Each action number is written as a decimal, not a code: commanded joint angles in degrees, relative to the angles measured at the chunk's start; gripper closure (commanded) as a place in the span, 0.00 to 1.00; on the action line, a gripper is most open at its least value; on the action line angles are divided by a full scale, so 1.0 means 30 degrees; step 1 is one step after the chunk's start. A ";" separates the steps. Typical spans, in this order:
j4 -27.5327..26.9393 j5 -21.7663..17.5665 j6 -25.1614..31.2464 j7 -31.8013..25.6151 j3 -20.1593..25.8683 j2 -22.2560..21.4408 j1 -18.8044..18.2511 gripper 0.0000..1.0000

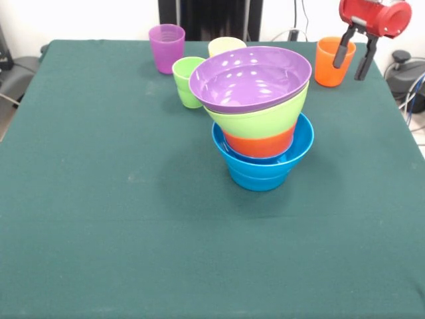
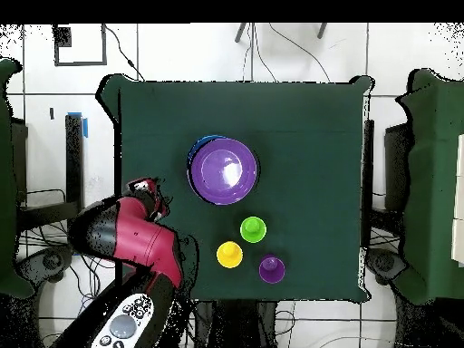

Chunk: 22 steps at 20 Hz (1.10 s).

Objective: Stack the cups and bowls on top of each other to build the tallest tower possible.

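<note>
Gripper point(image 1: 354, 56) hangs released, fingers spread, empty, upper right of frame just beside the orange cup point(image 1: 334, 61). Tower point(image 1: 260, 119) sits mid-table, slightly right: blue bowl point(image 1: 262, 167) at base, orange bowl point(image 1: 260, 144), lime bowl point(image 1: 262, 119), purple bowl point(image 1: 251, 78) tilted on top. Probably light, stiff, glossy plastic, likely slippery; grip cups by the rim. Purple cup point(image 1: 167, 47), green cup point(image 1: 186, 81) and yellow cup point(image 1: 224, 46) stand behind it, upper centre.
</note>
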 commanded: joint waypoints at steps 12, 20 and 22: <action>0.1714 0.2151 0.1088 0.5016 0.2613 0.1093 0.1316 0.00; 0.2430 0.2738 0.0589 0.4765 0.3196 0.0920 0.1286 0.00; 0.2834 0.2869 0.0437 0.4833 0.3341 0.0717 0.1411 0.00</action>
